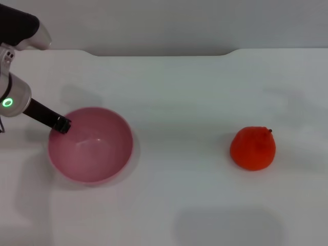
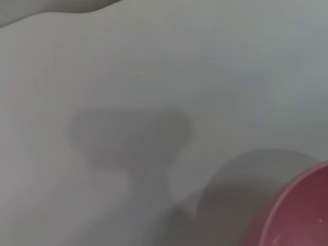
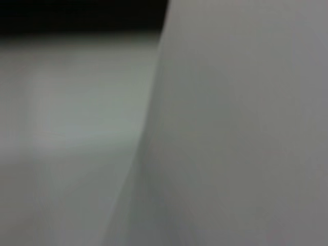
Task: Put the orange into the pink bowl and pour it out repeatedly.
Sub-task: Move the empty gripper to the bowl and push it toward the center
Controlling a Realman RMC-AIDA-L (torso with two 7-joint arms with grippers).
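Note:
The pink bowl (image 1: 105, 154) stands upright and empty on the white table at the left. A part of its rim also shows in the left wrist view (image 2: 300, 215). My left gripper (image 1: 62, 124) reaches in from the far left and its dark fingers are clamped on the bowl's far-left rim. The orange (image 1: 252, 148) lies alone on the table at the right, stem nub up, well apart from the bowl. My right gripper is out of view; its wrist view shows only blurred pale surface.
The white table (image 1: 179, 97) ends at a back edge against a grey wall (image 1: 164, 23). A soft shadow (image 1: 228, 225) lies on the table near the front, below the orange.

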